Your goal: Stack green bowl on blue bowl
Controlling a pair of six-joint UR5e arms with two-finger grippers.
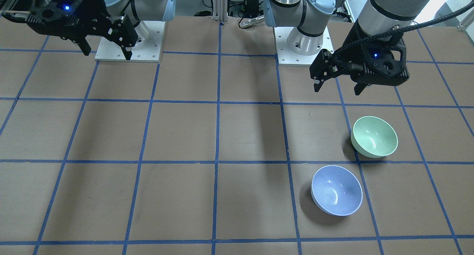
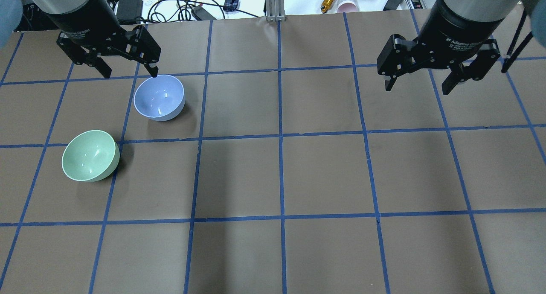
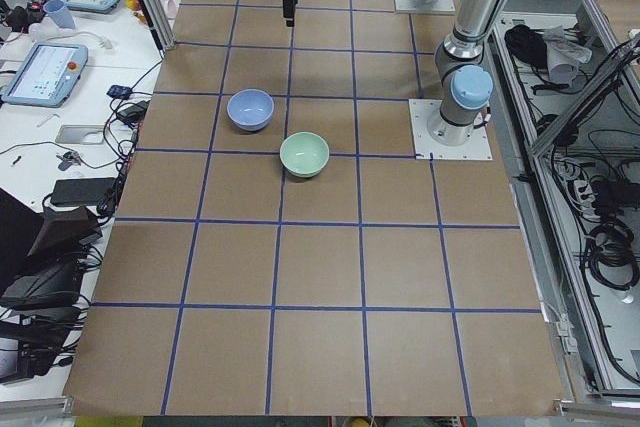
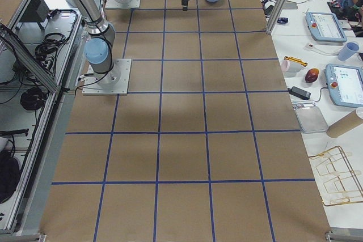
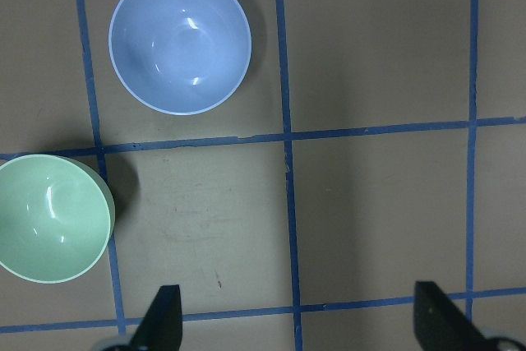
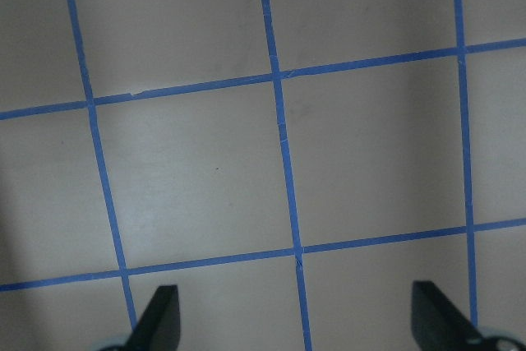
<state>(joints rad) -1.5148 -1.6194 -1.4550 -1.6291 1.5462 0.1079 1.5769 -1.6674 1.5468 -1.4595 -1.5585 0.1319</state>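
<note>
simply two round glossy bowls: green bowl [image 2: 90, 155], blue bowl [image 2: 159, 97]

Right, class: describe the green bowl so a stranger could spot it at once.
On the blue-taped brown table, two bowls sit apart on the robot's left side. The green bowl is the mint one nearer the robot; the blue bowl is lavender.

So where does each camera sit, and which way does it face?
Front-facing: across the table, facing the robot; bases, left gripper, right gripper, green bowl, blue bowl.
Overhead: behind the robot, looking forward and down; grippers, bowls.
Exterior left: table's end, looking along it; arms, both bowls.
Exterior right: opposite end; arms, blue bowl.
Left wrist: straight down; fingertips, both bowls.
Right wrist: straight down; fingertips, gridded table.
Shared: front-facing and overhead show both bowls apart.
</note>
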